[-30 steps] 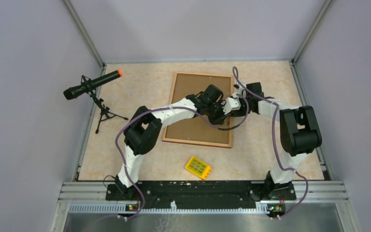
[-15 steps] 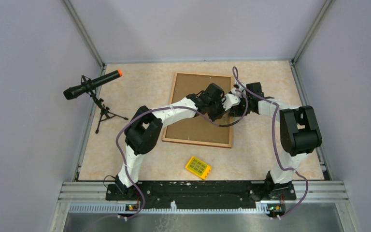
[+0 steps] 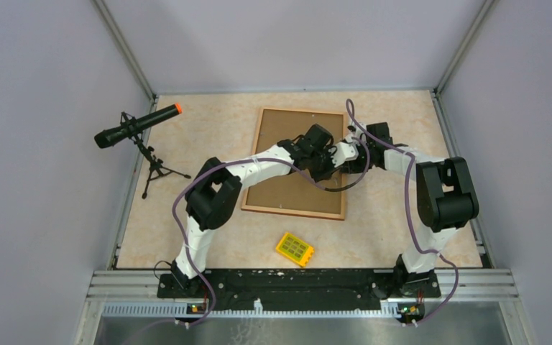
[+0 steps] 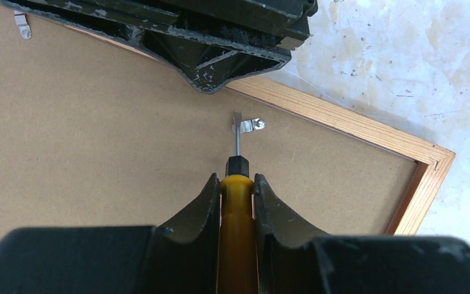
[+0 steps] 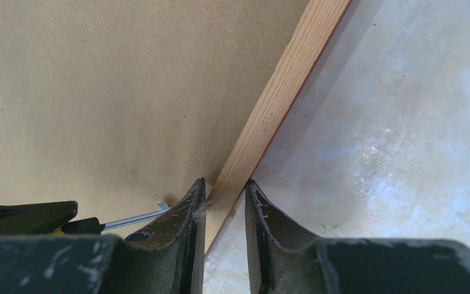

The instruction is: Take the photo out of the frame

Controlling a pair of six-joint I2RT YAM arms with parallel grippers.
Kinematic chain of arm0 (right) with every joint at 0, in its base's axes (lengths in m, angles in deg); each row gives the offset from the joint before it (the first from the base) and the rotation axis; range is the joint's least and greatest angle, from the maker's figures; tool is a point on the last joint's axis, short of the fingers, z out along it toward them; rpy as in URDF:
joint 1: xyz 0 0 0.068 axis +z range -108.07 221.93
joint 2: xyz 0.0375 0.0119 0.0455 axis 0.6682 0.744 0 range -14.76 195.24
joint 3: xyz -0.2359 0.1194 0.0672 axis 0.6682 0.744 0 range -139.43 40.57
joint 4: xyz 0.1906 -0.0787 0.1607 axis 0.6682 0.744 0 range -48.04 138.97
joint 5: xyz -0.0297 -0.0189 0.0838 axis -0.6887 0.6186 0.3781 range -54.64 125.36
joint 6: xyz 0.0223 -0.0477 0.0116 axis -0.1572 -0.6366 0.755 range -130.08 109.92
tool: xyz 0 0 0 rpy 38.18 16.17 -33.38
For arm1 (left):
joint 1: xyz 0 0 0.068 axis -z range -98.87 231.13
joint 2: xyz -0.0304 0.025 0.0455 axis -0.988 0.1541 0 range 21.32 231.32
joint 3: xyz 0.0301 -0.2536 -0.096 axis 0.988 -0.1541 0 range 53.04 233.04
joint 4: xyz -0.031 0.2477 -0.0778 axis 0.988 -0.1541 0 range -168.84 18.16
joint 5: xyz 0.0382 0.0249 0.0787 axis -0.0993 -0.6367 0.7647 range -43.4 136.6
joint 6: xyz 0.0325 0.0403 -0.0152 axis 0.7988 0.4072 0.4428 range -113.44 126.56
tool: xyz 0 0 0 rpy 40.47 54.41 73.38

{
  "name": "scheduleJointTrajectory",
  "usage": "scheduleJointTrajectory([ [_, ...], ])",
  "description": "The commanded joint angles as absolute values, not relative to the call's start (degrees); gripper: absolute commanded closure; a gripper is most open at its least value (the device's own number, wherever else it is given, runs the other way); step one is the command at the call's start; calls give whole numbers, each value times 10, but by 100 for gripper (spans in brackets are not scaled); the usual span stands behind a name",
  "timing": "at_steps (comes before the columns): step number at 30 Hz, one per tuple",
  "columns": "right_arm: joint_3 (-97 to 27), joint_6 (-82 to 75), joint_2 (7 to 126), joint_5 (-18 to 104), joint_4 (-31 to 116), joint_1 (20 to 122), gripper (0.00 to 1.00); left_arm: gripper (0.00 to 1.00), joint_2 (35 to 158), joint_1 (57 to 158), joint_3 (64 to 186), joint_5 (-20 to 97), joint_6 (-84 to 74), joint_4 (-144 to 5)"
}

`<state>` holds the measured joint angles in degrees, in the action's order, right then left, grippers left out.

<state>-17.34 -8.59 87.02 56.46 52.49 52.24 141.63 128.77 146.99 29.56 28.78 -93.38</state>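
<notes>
The frame (image 3: 287, 198) lies back up on the worktop (image 3: 208, 136). The left tool (image 4: 237, 179) squeezes a yellow screwdriver (image 4: 237, 205), its tip at a small metal clip (image 4: 249, 125). The right tool (image 5: 225, 187) pinches the frame's wooden edge (image 5: 281, 86). The photo is hidden.

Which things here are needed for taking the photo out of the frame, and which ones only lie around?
For the job:
- the frame, lying back up
- the metal clip on its back
- the screwdriver in the left gripper
- the right gripper, clamped on the frame's rim

Lying about:
- the yellow block
- the black tube on its tripod
</notes>
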Motion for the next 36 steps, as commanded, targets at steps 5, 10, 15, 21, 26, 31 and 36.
scheduleJointTrajectory([
  [5,-173,-117,902,537,569,519,100,100,1382,1294,1442,316,307,-984],
  [10,-172,-117,903,534,568,519,100,100,1361,1294,1430,310,310,-995],
  [15,-173,-119,905,534,568,519,100,100,1340,1293,1441,323,297,-1002],
  [21,-172,-128,905,524,568,519,100,100,1278,1275,1420,353,315,-1036],
  [26,-171,-132,902,517,569,519,100,100,1213,1220,1370,377,374,-1098],
  [31,-171,-132,901,519,568,519,100,100,1154,1156,1311,437,428,-1141],
  [36,-173,-132,903,522,571,519,100,100,1114,1124,1247,519,464,-1113],
])
